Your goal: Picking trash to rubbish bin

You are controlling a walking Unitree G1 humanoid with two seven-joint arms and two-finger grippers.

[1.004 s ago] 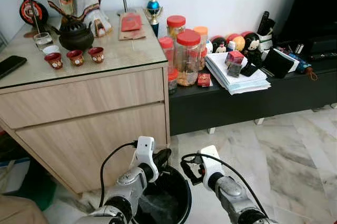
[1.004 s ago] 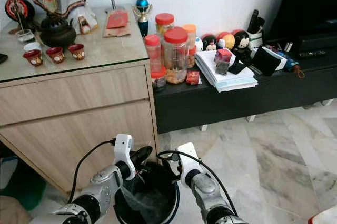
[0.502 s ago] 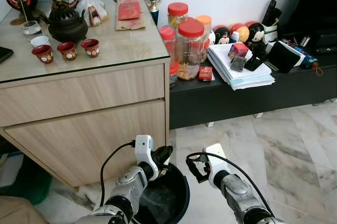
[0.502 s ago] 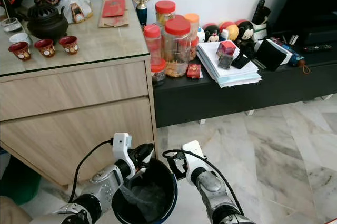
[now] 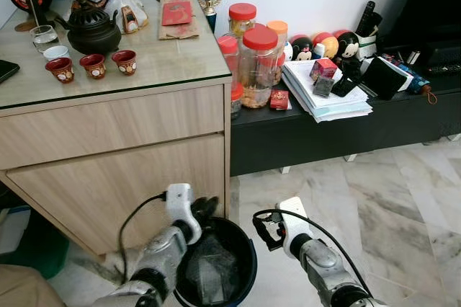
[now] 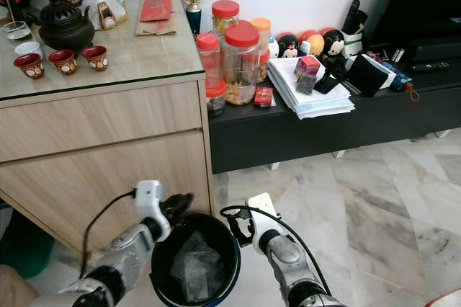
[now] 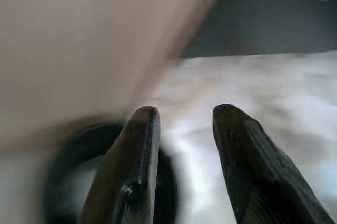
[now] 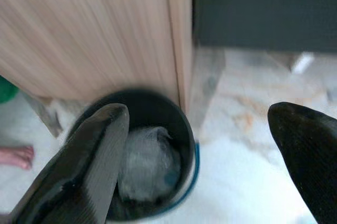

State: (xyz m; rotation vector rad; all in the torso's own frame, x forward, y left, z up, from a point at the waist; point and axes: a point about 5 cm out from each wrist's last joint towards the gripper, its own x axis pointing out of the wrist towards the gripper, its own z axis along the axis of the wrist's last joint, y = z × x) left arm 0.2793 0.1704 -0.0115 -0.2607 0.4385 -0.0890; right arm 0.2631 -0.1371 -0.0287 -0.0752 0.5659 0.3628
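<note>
A black rubbish bin [image 5: 252,264] with a blue rim stands on the marble floor against the corner of the wooden cabinet. Crumpled clear plastic trash [image 5: 213,272] lies inside it, also seen in the right wrist view as a pale wad [image 8: 147,162]. My left gripper [image 5: 202,207] sits at the bin's far left rim, close to the cabinet front; its fingers [image 7: 138,145] are slightly apart with nothing between them. To the bin's right, my right gripper [image 5: 262,228] hovers just outside the rim, wide open and empty, with the bin [image 8: 192,139] seen between its fingers.
The wooden cabinet [image 5: 122,156] carries a teapot and small red cups [image 5: 92,66] on its glass top. A low black bench [image 5: 338,130] holds jars, papers and toys. Marble floor [image 5: 389,213] spreads to the right. A person's bare foot [image 8: 16,156] is beside the bin.
My left gripper has drawn back to the left, from over the bin's opening to its rim by the cabinet, uncovering the trash inside. The right gripper has barely moved.
</note>
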